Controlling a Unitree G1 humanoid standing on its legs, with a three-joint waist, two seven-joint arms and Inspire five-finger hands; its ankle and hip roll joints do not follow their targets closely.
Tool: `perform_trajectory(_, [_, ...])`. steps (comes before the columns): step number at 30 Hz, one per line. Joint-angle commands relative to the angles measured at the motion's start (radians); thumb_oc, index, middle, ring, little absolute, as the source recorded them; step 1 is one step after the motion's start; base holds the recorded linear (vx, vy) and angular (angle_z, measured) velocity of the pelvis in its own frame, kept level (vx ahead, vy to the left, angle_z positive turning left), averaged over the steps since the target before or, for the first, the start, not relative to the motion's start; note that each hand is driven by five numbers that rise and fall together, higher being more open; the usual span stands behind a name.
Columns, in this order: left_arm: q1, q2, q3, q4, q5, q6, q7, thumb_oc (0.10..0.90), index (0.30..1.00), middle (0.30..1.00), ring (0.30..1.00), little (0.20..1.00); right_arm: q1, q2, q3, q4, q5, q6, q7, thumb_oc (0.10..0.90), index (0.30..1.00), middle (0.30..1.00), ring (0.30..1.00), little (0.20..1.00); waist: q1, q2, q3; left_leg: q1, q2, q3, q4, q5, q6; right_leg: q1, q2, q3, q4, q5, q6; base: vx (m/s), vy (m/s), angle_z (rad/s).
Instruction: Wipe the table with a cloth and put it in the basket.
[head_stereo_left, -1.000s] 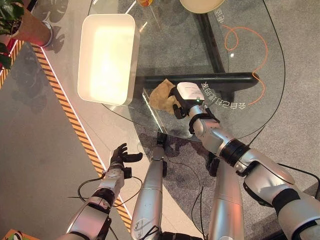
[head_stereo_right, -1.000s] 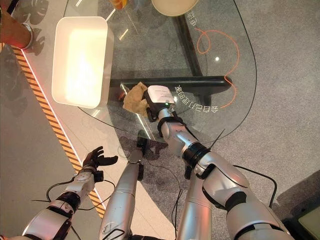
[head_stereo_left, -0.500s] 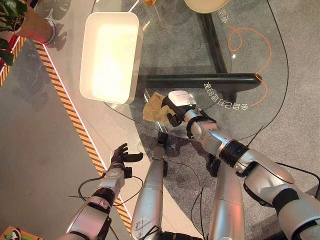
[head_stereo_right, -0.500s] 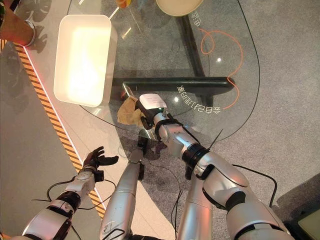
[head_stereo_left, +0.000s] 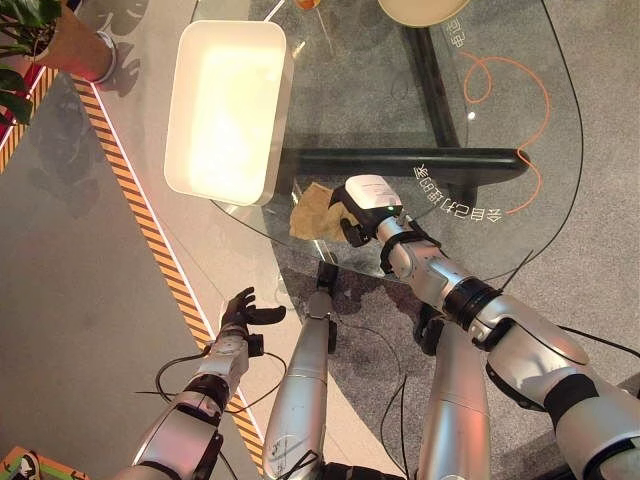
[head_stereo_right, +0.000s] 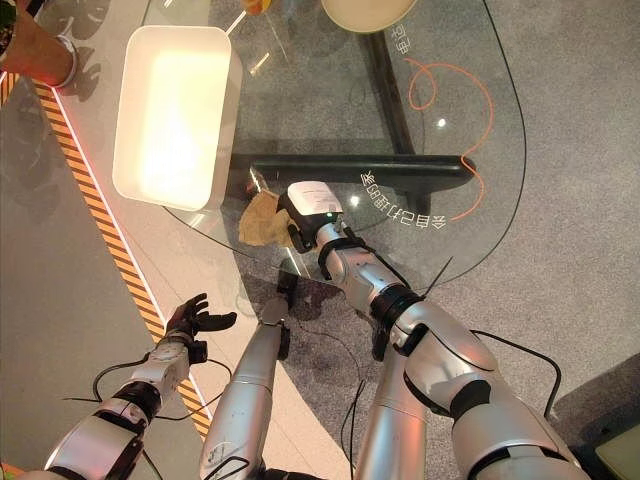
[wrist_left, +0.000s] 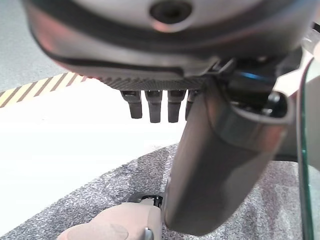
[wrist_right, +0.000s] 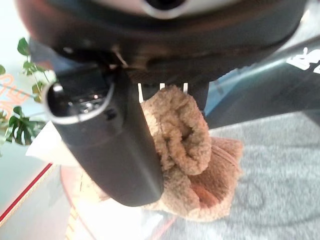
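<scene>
Left hand (head_stereo_left: 240, 312) hangs low beside the table, over the pale floor near the striped tape (head_stereo_left: 150, 235), fingers loosely spread and holding nothing; the left wrist view shows its fingers (wrist_left: 152, 106) straight in a row with bare floor past them. Right arm reaches forward onto the glass table (head_stereo_left: 500, 240) near its front edge. Right hand (head_stereo_left: 365, 205) sits on the cloth (head_stereo_left: 315, 212), which lies on the glass at the near left part of the table, just short of the basket. In the right wrist view the thumb (wrist_right: 110, 145) and fingers close round a bunched fold of the tan cloth (wrist_right: 187, 150), the rest of it spilling flat onto the glass below the hand. So the right hand is clamped on the cloth, pinching a roll of it against the palm. Cloth looks crumpled, brown, a corner pointing toward the table edge. Beyond it, touching nothing, the white basket (head_stereo_left: 228, 105) stands on the table's left side, a long rectangular tub, hollow bright inside. Under the glass a dark bar of the table frame (head_stereo_left: 400, 160) runs across behind the hand. An orange line (head_stereo_left: 520, 100) curls farther right on the glass. At the far edge a pale round plate (head_stereo_left: 425, 10) shows in part. A potted plant (head_stereo_left: 45, 40) stands on the floor at far left.
</scene>
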Motion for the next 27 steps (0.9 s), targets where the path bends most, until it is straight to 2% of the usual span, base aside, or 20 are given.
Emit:
perform_trajectory(1, [-0.007, 0.044, -0.040, 0.024, -0.003, -0.025, 0.010, 0.800, 0.900, 0.900, 0.900, 0.900, -0.214, -0.047, -0.113, 0.063, 0.027, -0.024, -0.217, 0.100, 0.300, 0.300, 0.300, 0.200, 0.008, 0.044, -0.010, -0.002, -0.135, 0.094, 0.199, -0.191, 0.147, 0.044, 0.018, -0.015, -0.226, 0.171, 0.043, -0.01, -0.018, 0.09])
perform_trajectory(2, [-0.017, 0.047, -0.036, 0.022, -0.005, -0.025, 0.012, 0.800, 0.900, 0.900, 0.900, 0.900, -0.230, -0.060, -0.120, 0.067, 0.030, -0.022, -0.236, 0.100, 0.300, 0.300, 0.300, 0.200, 0.009, 0.043, -0.010, -0.028, -0.132, 0.095, 0.191, -0.162, 0.152, 0.023, 0.019, -0.024, -0.241, 0.202, 0.035, 0.05, -0.030, 0.10])
perform_trajectory(3, [-0.009, 0.055, -0.038, 0.022, -0.009, -0.021, 0.008, 0.800, 0.900, 0.900, 0.900, 0.900, -0.227, -0.086, -0.136, 0.076, 0.046, -0.017, -0.280, 0.100, 0.300, 0.300, 0.300, 0.200, 0.007, 0.039, -0.010, -0.010, -0.132, 0.093, 0.203, -0.195, 0.151, 0.036, 0.019, -0.018, -0.221, 0.171, 0.045, -0.02, -0.026, 0.11])
perform_trajectory(7, [-0.001, 0.069, -0.035, 0.013, -0.020, -0.020, 0.010, 0.800, 0.900, 0.900, 0.900, 0.900, -0.227, -0.150, -0.174, 0.058, 0.080, -0.003, -0.392, 0.100, 0.300, 0.300, 0.300, 0.200, 0.000, 0.031, -0.010, -0.020, -0.126, 0.093, 0.207, -0.202, 0.156, 0.027, 0.021, -0.022, -0.221, 0.169, 0.046, 0.00, -0.013, 0.05])
perform_trajectory(12, [0.001, 0.083, -0.033, 0.013, -0.039, -0.025, 0.002, 0.800, 0.900, 0.900, 0.900, 0.900, -0.232, -0.208, -0.196, 0.057, 0.089, 0.028, -0.466, 0.100, 0.300, 0.300, 0.300, 0.200, -0.011, 0.030, -0.010, -0.029, -0.122, 0.099, 0.211, -0.208, 0.159, 0.018, 0.024, -0.021, -0.223, 0.167, 0.044, -0.01, 0.004, 0.04])
perform_trajectory(21, [0.008, 0.110, -0.025, 0.011, -0.051, -0.025, -0.011, 0.800, 0.900, 0.900, 0.900, 0.900, -0.244, -0.302, -0.252, 0.190, 0.174, 0.057, -0.545, 0.100, 0.300, 0.300, 0.300, 0.200, -0.019, 0.023, -0.010, -0.037, -0.115, 0.104, 0.216, -0.218, 0.163, 0.014, 0.025, -0.025, -0.225, 0.162, 0.044, 0.00, 0.000, 0.00])
perform_trajectory(27, [0.012, 0.137, -0.011, 0.013, -0.064, -0.023, -0.020, 0.800, 0.900, 0.900, 0.900, 0.900, -0.210, -0.378, -0.354, 0.297, 0.261, 0.063, -0.590, 0.100, 0.300, 0.300, 0.300, 0.200, -0.035, 0.010, -0.010, -0.047, -0.106, 0.106, 0.223, -0.230, 0.167, 0.009, 0.034, -0.024, -0.229, 0.159, 0.044, 0.00, 0.000, 0.00])
